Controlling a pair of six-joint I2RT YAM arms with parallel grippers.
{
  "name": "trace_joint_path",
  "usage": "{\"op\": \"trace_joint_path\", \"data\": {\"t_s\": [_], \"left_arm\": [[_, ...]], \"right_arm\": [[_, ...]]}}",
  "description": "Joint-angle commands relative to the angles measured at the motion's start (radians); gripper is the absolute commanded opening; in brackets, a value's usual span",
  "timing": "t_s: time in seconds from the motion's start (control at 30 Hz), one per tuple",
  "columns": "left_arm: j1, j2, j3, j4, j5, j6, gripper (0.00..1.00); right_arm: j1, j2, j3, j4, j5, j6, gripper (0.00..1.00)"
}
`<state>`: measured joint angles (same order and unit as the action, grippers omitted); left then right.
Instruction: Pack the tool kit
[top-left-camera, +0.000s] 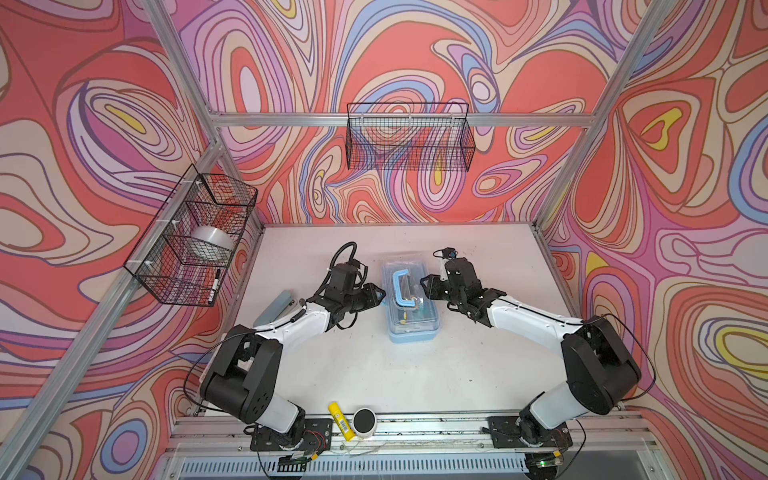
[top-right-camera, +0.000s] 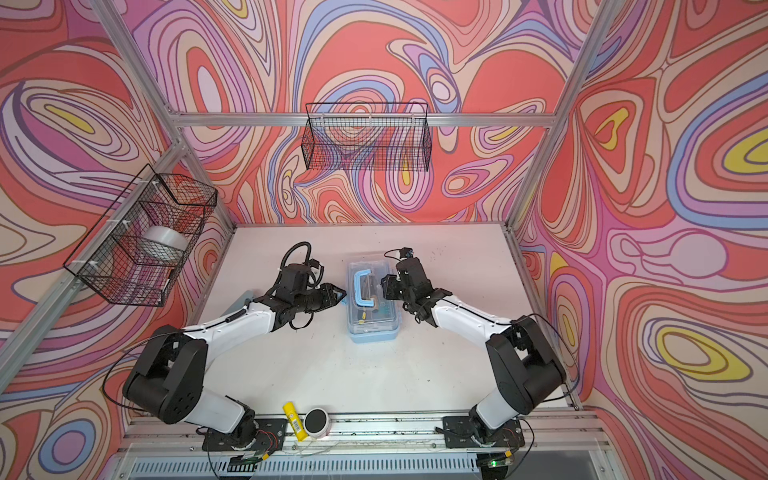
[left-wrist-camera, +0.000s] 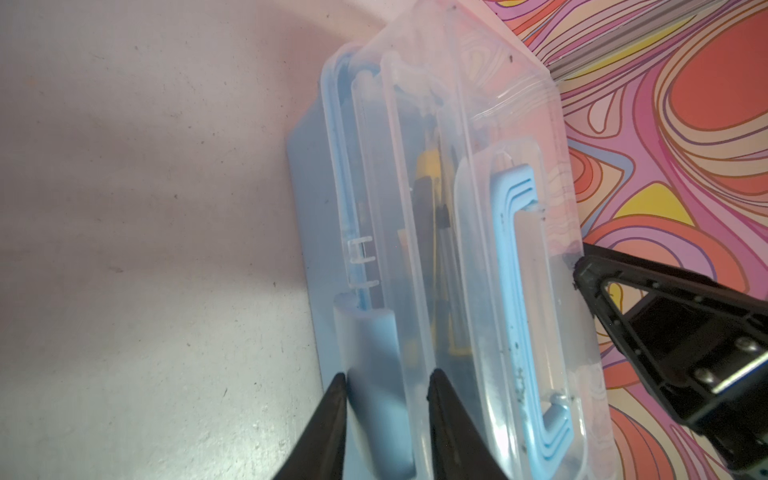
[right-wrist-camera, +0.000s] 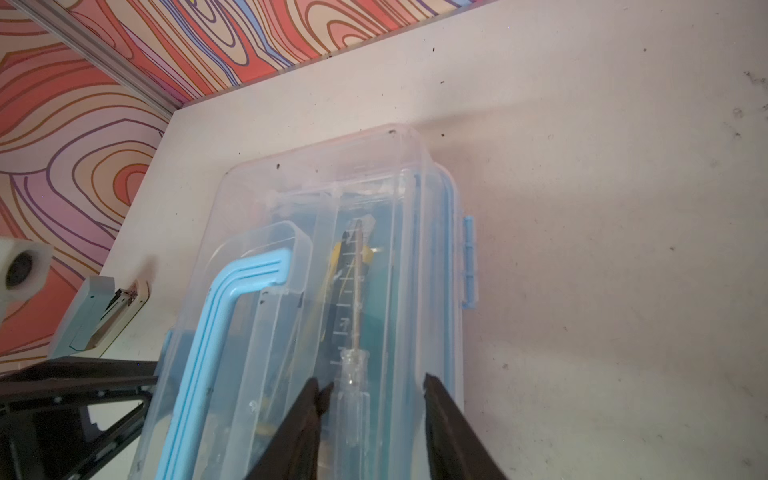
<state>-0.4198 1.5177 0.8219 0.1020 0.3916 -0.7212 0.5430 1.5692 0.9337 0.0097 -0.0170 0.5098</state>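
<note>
Closest to me, on the front rail (top-left-camera: 415, 428), a yellow stick (top-left-camera: 341, 420) lies touching a round black-topped puck (top-left-camera: 364, 422); only the top views show them. Beyond a wide bare stretch of desk (top-left-camera: 415, 374) sits the case (top-left-camera: 411, 322), closed and roughly mid-desk, its long side running away from me. Its blue handle (top-left-camera: 401, 286) lies flat on top in both top views, and I have an arm on either side.

From above I cannot judge either opening. The left wrist view shows the left end effector (left-wrist-camera: 384, 376) partly open, straddling the blue latch (left-wrist-camera: 370, 353) on the case's side wall. One finger is against the latch and there is a gap at the other, so it grips nothing. The right wrist view shows the right end effector (right-wrist-camera: 372, 384) partly open over the clear lid (right-wrist-camera: 332, 174), with nothing held. Through the plastic I see a clear-handled screwdriver (right-wrist-camera: 352, 368) and a yellow-and-black tool (right-wrist-camera: 345, 253). The left wrist view adds that one of its fingertips (left-wrist-camera: 582, 270) meets the lid's far rim.

For room, the stapler (right-wrist-camera: 97, 316) lies near the desk's left edge, apart from the case. To the right the desk runs bare out to the frame, and a strip of desk separates the case's far end from the back edge.
</note>
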Motion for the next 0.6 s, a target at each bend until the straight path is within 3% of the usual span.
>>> {"op": "trace_joint_path", "data": {"t_s": [0.0, 0.57], "left_arm": [[-0.002, -0.017, -0.007, 0.035, 0.025, -0.017, 0.32], [-0.002, -0.002, -0.015, 0.067, 0.039, -0.032, 0.30]], "right_arm": [[0.017, 0.054, -0.049, -0.132, -0.040, -0.014, 0.40], [0.017, 0.055, -0.049, -0.138, -0.034, -0.020, 0.40]]}}
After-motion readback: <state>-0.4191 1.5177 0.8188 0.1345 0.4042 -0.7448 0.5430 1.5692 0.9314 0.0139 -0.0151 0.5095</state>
